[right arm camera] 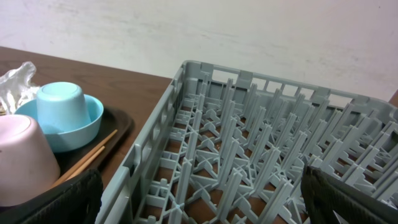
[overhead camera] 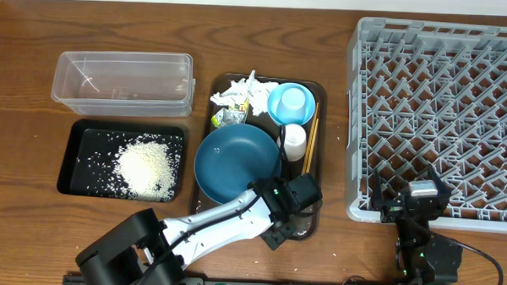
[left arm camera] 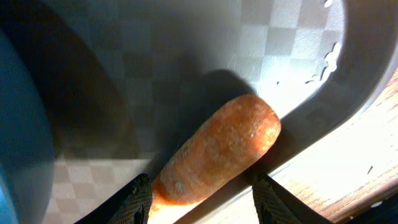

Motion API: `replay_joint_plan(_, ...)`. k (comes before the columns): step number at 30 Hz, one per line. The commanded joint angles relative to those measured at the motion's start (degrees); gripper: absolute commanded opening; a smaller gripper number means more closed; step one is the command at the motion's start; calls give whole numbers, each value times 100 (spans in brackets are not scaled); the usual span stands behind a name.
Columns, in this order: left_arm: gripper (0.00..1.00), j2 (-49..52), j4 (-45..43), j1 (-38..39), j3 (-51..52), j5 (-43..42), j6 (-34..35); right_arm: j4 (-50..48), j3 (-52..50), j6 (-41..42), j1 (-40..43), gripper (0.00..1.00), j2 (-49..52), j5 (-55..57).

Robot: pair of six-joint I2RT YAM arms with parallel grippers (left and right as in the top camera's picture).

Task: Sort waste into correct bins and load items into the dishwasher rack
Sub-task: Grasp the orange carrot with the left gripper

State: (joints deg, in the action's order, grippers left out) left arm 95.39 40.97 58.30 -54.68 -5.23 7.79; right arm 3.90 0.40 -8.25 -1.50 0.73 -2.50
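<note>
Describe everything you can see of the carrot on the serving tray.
The carrot is orange, with slightly rough, matt skin, a few pale specks and a blunt rounded end. It lies flat and aslant on the dark serving tray, whose floor has a chequered texture, close beside the raised rim. Its other end sits between the two fingers of the left tool; whether they press on it cannot be told. Only the left wrist view shows it; from overhead the arm hides it.

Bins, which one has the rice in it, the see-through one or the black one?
The black tray, nearer the robot, holds the heap of white rice. The clear tub behind it has no heap.
</note>
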Motion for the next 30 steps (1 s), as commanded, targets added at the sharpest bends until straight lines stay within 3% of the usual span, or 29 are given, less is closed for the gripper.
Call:
replay_joint_plan(1,56,85,-55,2,26,-7,-122,24,-9,-59,-79,99,-9,59)
replay_joint_plan(9,62,85,-184,2,46,-7,-116,24,-7,-61,-79,99,-9,59)
replay_joint_plan(30,61,85,-426,0,297,437,153,24,-7,-59,-79,99,-9,59)
